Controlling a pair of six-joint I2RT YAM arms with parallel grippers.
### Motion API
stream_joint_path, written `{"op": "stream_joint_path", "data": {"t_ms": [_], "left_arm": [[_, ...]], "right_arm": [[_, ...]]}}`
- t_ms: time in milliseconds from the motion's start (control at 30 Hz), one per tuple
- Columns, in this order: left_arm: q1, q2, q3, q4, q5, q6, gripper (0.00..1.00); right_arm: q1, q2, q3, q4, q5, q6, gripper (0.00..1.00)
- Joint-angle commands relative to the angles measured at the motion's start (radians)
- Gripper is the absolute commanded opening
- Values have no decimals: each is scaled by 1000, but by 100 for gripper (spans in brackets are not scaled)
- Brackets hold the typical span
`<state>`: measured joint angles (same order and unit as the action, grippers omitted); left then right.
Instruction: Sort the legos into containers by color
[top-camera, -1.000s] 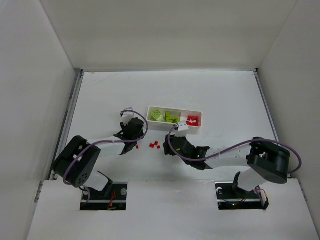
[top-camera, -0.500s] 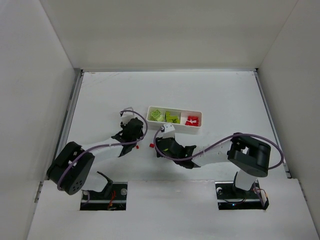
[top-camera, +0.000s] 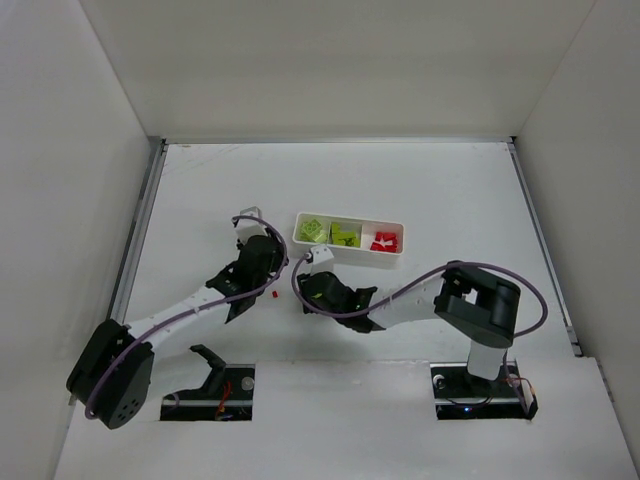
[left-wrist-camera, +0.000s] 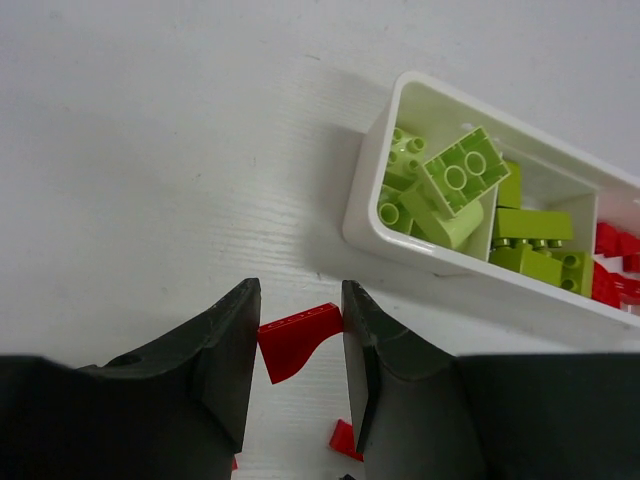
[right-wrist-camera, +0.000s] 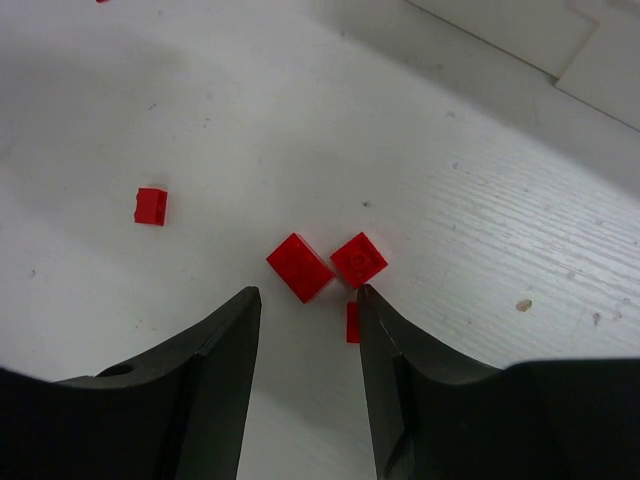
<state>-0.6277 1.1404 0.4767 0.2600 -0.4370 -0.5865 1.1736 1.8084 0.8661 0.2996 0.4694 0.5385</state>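
Gripping a red brick (left-wrist-camera: 298, 338) between the fingers of my left gripper (left-wrist-camera: 300, 305), I hover just beside the white tray (left-wrist-camera: 362, 205), where green bricks (left-wrist-camera: 458, 178) fill two compartments. My right gripper (right-wrist-camera: 306, 300) stands open over loose red bricks (right-wrist-camera: 300, 266) on the table (right-wrist-camera: 520, 200).

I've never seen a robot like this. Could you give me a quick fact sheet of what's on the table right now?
Surface: white table
Left end effector: closed on one red brick, near the tray
Right end effector: open, empty, above a cluster of loose red bricks
Tray: three compartments; green bricks in two, sorted red bricks in the third
Unsorted: only red bricks visible outside the tray
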Motion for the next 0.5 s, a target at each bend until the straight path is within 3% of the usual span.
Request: {"op": "stream_joint_path", "data": {"t_ms": [0,300,467], "left_arm": [[-4,-56,54,-2,11,-3,25],[13,-70,59,-11,35,-9,25],[23,-88,62,-10,47,-10,25]], "right_arm": [[8,37,50,22,-15,-12,49],[8,95,79,9,0,-22,50],[10,103,80,4,3,-22,39]]}}
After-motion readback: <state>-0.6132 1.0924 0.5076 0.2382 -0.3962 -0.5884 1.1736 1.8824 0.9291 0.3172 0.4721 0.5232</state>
